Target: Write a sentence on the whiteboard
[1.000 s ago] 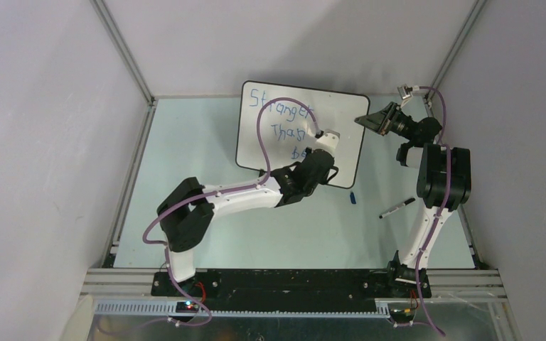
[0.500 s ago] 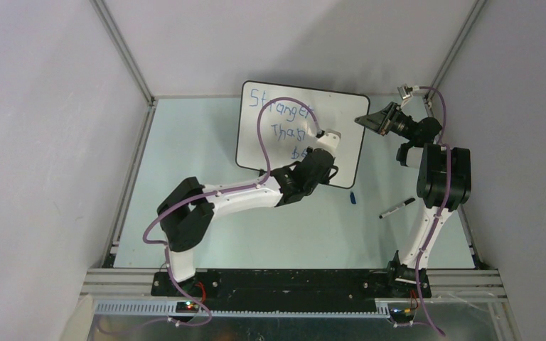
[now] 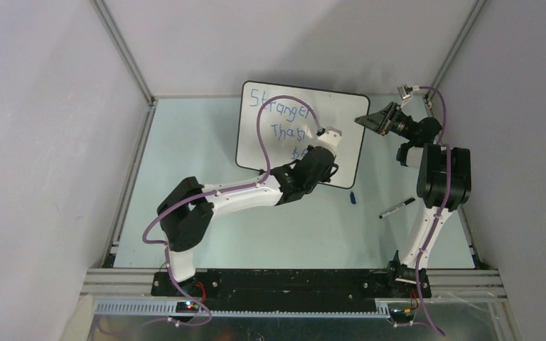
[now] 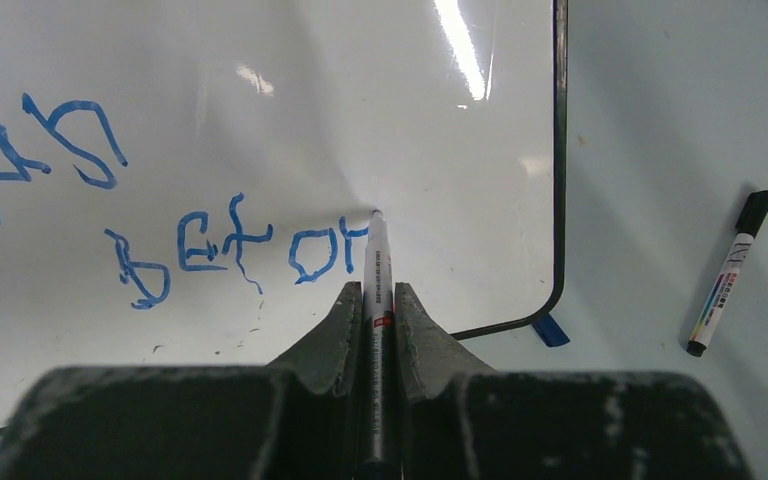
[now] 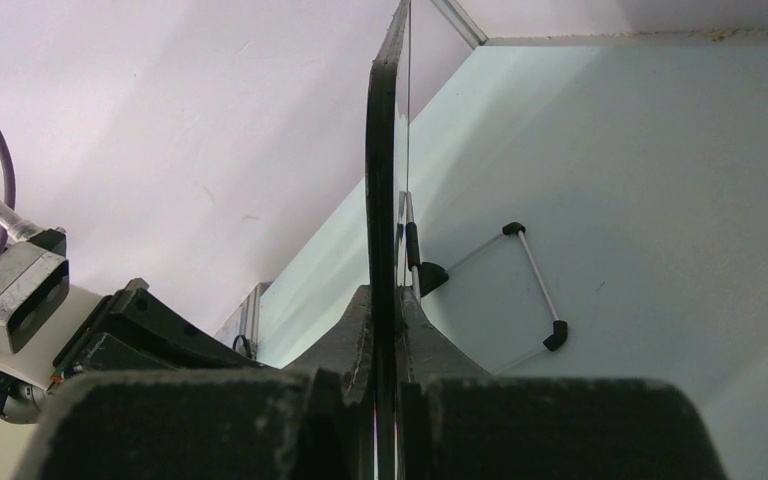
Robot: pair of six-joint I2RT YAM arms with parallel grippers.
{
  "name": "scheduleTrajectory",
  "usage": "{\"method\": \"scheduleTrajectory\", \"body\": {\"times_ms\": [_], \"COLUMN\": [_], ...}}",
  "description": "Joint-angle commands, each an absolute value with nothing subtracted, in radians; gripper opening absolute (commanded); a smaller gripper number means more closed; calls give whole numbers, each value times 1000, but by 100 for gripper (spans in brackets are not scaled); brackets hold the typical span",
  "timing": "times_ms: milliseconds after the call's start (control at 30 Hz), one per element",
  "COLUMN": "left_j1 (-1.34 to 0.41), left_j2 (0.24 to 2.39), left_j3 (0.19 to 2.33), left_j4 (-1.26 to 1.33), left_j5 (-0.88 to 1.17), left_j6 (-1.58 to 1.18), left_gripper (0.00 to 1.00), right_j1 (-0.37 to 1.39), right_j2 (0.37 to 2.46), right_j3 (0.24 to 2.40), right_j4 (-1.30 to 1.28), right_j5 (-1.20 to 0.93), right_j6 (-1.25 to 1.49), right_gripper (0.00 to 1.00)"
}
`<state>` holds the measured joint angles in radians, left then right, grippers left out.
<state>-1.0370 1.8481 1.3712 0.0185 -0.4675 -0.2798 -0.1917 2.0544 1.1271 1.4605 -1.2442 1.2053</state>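
Left gripper [image 4: 377,292] pinches a slim white marker [image 4: 376,245] (tip touching the glossy black-rimmed whiteboard [image 4: 410,120], ending the blue handwritten sentence [image 4: 243,240]); right gripper [image 5: 385,305] clamps that whiteboard's edge.

Your two arms match: white shells along the links, bulky black housings at the joints. On the left arm [image 3: 238,195] a purple cable [image 3: 259,124] runs in a wide loop clear of the shells; the right arm [image 3: 437,181] has a second purple cable [image 3: 443,117] of its own. The left end effector [image 4: 377,292] has dark grey wedge-shaped fingers [image 4: 325,340], scuffed pale and speckled at the edges, and the right end effector [image 5: 385,300] looks the same. Both arms stand on a black rail [image 3: 291,280].
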Motion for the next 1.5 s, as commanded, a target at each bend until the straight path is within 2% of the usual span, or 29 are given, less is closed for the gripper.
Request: {"method": "scheduleTrajectory", "body": {"times_ms": [0, 233, 1467], "left_j1": [-1033, -1037, -1055], "left_j2": [1783, 1717, 1840], "left_j3": [1367, 1300, 1409], "left_j4": [37, 77, 10], "left_j5": [-469, -441, -428], "left_j6": [-271, -254, -258], "left_gripper": [0, 0, 0], "right_j1": [-192, -192, -192], "right_j2": [1974, 1974, 1974], "right_j3": [1137, 1137, 1137], "right_j4": [1505, 1506, 1506], "right_j5": [-1236, -1236, -1238], "right_j6": [1265, 1265, 1267], "right_gripper": [0, 0, 0]}}
